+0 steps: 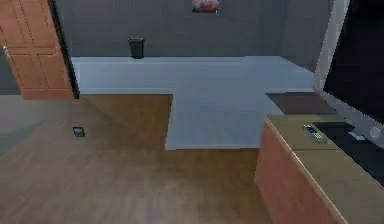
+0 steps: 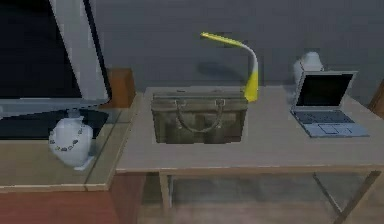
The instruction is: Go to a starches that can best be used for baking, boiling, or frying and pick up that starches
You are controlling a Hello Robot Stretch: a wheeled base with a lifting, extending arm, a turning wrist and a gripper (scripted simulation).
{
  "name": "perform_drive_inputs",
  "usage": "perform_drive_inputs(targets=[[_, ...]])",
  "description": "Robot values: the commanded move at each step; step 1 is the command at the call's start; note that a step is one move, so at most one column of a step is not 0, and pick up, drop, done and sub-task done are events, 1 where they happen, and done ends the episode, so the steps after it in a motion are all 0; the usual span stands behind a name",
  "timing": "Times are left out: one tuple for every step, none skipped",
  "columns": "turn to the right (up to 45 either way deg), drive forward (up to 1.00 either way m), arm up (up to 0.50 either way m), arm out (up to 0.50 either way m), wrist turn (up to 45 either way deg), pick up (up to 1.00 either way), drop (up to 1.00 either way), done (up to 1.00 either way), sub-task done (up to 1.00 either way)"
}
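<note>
On the table (image 2: pixel 250 155), a laptop (image 2: pixel 325 103) sat right of the brown bag (image 2: pixel 198 118) and a yellow lamp (image 2: pixel 245 70) just behind it (desk things, seemingly). Where the starch lay, and so which way from the hand, could not be told, nor the hand's state.

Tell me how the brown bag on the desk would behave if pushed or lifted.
The bag looks soft-sided, so it would probably sag when lifted. Its wide base flat on the desk suggests it would slide rather than tip.
</note>
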Motion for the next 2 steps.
perform_drive_inputs(targets=[[0.0,1.0,0.0,0.0,0.0,0.0,0.0,0.0,0.0],[0.0,0.7,0.0,0.0,0.0,0.0,0.0,0.0,0.0]])
